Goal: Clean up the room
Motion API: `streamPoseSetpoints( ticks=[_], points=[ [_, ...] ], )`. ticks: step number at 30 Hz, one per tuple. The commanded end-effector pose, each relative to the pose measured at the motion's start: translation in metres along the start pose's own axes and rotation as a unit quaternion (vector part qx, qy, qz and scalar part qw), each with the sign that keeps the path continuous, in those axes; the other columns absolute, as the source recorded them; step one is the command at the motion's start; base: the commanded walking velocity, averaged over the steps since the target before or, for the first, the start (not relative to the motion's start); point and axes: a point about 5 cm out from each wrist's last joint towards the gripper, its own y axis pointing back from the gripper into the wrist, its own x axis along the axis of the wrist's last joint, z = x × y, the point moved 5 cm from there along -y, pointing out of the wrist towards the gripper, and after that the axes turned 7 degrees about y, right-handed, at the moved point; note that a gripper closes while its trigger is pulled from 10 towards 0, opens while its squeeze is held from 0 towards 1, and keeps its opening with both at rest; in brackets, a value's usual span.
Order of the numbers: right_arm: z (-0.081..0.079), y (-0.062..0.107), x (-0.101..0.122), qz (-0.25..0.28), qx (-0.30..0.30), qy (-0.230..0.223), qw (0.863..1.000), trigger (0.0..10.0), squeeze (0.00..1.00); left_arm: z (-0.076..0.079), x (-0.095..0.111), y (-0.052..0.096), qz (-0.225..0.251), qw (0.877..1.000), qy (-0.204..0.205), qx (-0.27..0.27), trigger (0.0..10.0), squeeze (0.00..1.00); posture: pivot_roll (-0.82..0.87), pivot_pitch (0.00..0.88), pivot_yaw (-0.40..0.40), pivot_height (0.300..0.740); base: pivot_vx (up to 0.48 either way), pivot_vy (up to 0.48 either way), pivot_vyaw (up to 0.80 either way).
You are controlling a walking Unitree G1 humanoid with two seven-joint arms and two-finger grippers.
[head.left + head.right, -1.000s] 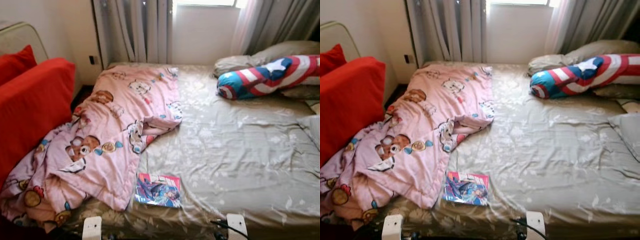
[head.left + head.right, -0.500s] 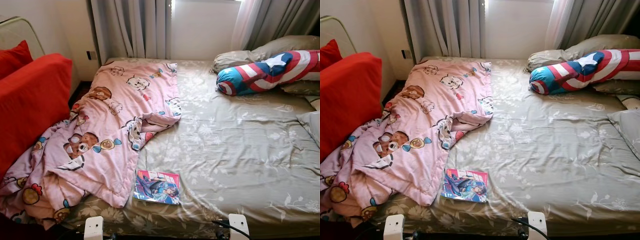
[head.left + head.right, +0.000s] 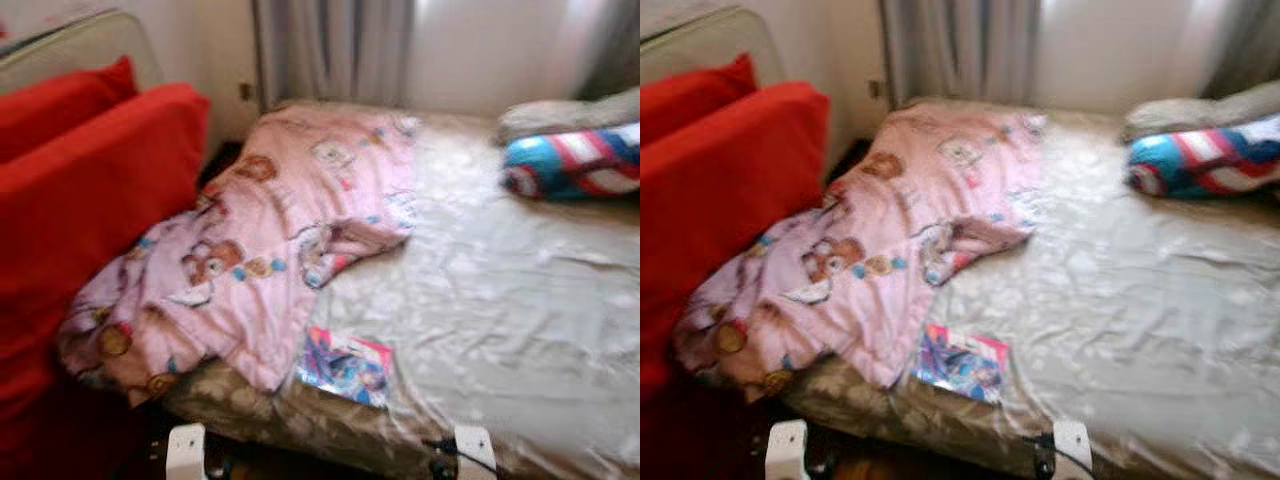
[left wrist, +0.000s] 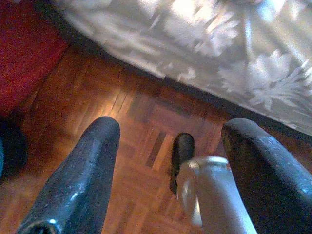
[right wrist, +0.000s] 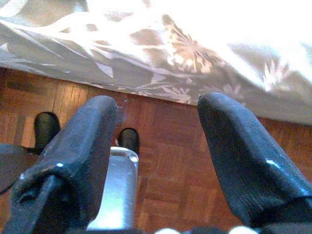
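- Bed with a grey flowered sheet stands under the curtained window.
- Red sofa sits just beside the bed.
- Pink cartoon blanket lies crumpled on the bed's sofa side, spilling over the edge.
- Striped bolster rests at the bed's far side.
- Comic book lies near the bed's front edge, touching the blanket.
- Left end effector and right end effector hang wide over parquet floor beside the bed.

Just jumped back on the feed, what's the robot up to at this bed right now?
Nothing is being handled yet. The robot stands at the foot of the bed, with its view blurred. A crumpled pink blanket spills off the bed's left side toward a red sofa, a comic book lies near the foot edge, and a striped bolster sits by the pillows. The left gripper and right gripper hang open above the wooden floor, holding nothing.
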Motion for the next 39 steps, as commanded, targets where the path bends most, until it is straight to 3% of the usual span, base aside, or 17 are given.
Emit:
streamPoseSetpoints(
  ticks=[1, 13, 26, 31, 34, 38, 39],
  points=[
    [-0.004, 0.0, 0.001, 0.004, 0.005, -0.004, 1.0, 10.0, 0.0, -0.007, -0.007, 0.002, -0.009, 1.0, 0.007, 0.008, 10.0, 0.0, 0.04, 0.07, -0.028, 0.74, 0.0, 0.0, 0.8],
    [-0.006, 0.0, 0.003, 0.01, 0.014, -0.013, 1.0, 10.0, 0.0, -0.007, -0.007, 0.002, -0.009, 1.0, 0.007, 0.008, 10.0, 0.0, 0.04, 0.07, -0.027, 0.74, 0.0, 0.0, 0.74],
    [-0.005, 0.0, 0.005, 0.019, 0.013, -0.031, 0.999, 10.0, 0.0, -0.006, -0.007, 0.003, -0.005, 1.0, 0.009, 0.004, 10.0, 0.0, 0.04, 0.07, -0.029, 0.74, 0.0, 0.0, 0.0],
    [-0.005, 0.002, 0.018, 0.068, 0.022, -0.03, 0.997, 10.0, 0.0, -0.005, 0.0, 0.004, 0.027, 1.0, 0.016, 0.001, 10.0, 0.0, 0.03, 0.073, -0.031, 0.74, 0.0, 0.0, 0.0],
    [-0.009, 0.004, 0.031, 0.113, 0.048, -0.013, 0.992, 10.0, 0.0, -0.001, 0.015, 0.008, 0.091, 0.995, 0.036, -0.011, 10.0, 0.0, 0.03, 0.079, -0.037, 0.74, 0.0, 0.0, 0.0],
    [-0.008, 0.006, 0.036, 0.136, 0.051, -0.022, 0.989, 10.0, 0.0, 0.001, 0.021, 0.01, 0.119, 0.992, 0.043, -0.017, 10.0, 0.0, 0.03, 0.081, -0.041, 0.74, 0.0, 0.0, 0.0],
    [-0.014, 0.007, 0.076, 0.197, 0.054, -0.006, 0.979, 10.0, 0.0, 0.001, 0.023, 0.011, 0.126, 0.991, 0.033, -0.02, 10.0, 0.0, 0.02, 0.081, -0.042, 0.74, 0.0, 0.0, 0.0]
  ],
)
